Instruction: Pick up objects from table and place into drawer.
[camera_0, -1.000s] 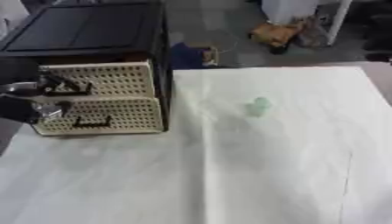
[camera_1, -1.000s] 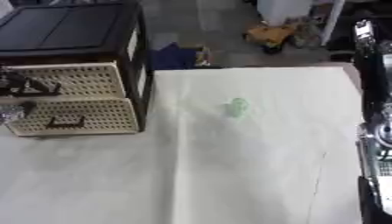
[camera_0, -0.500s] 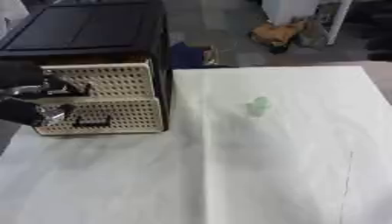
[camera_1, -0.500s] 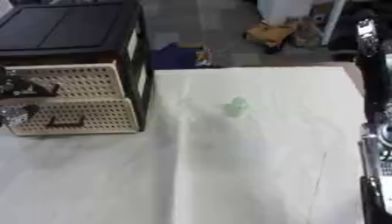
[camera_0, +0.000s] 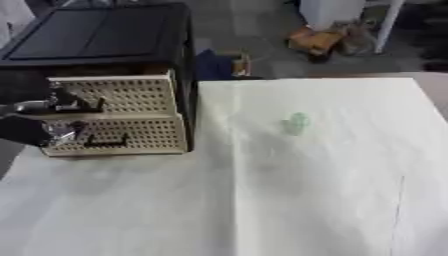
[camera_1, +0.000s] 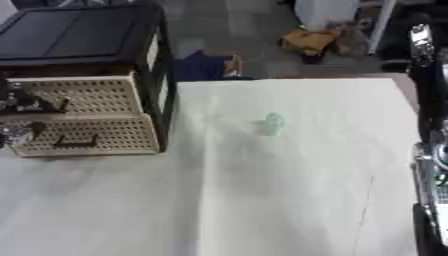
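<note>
**Left robot hand works the drawer front**

Far left, the left robot hand (camera_0: 48, 120) is at the upper drawer (camera_0: 122, 95) handle, apparently to pull it open; whether its fingers are curled, I cannot tell. Mid-tabletop (camera_0: 262, 200), the pale green object (camera_0: 297, 123) waits, well apart, path unobstructed. Right edge: an arm (camera_1: 429, 150), hand partly seen.
</note>
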